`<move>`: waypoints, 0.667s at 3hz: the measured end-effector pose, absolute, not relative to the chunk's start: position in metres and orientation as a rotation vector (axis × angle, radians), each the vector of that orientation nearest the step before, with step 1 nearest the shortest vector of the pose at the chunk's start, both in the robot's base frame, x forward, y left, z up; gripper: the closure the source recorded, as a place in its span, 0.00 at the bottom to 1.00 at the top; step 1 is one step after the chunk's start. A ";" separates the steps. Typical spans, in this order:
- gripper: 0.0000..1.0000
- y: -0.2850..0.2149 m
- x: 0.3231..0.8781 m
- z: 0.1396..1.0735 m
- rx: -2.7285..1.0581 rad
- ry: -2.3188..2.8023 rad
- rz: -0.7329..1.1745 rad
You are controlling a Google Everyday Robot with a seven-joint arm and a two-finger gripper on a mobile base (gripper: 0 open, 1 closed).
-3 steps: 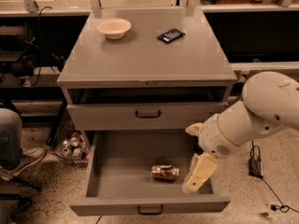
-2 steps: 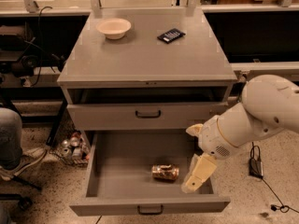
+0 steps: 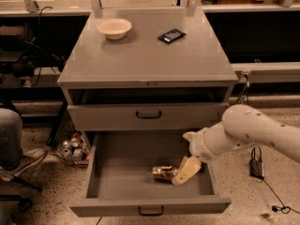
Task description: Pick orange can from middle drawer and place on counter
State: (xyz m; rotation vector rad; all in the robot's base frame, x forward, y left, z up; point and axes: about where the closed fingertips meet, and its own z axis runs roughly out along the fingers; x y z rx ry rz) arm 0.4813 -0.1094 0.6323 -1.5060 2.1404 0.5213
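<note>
- Camera view: we see the small shiny orange-gold metal can (image 3: 162, 172) lying on its side in the open wide grey metal drawer (image 3: 117, 165), right of centre.
- The cream gripper (image 3: 184, 171) is above the can's right end and hides it.
- The gripper is open.

**A:** Where is there room in the middle drawer (image 3: 117, 161)?

**B:** The left half of its floor is bare. The orange can (image 3: 162, 172) lies right of centre near the front. The end effector (image 3: 182, 172) is at the can's right end, and the white arm (image 3: 243, 130) comes in over the right wall.

**A:** From above?

**B:** Only the upper drawer front (image 3: 147, 115) stands over the back edge.

**A:** And the bench (image 3: 150, 62)?

**B:** A bowl (image 3: 114, 28) sits back left and a black device (image 3: 171, 35) back right. The front half is bare.
</note>
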 end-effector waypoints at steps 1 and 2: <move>0.00 -0.097 0.526 0.542 -1.403 2.184 0.525; 0.00 -0.081 0.548 0.499 -1.379 2.192 0.516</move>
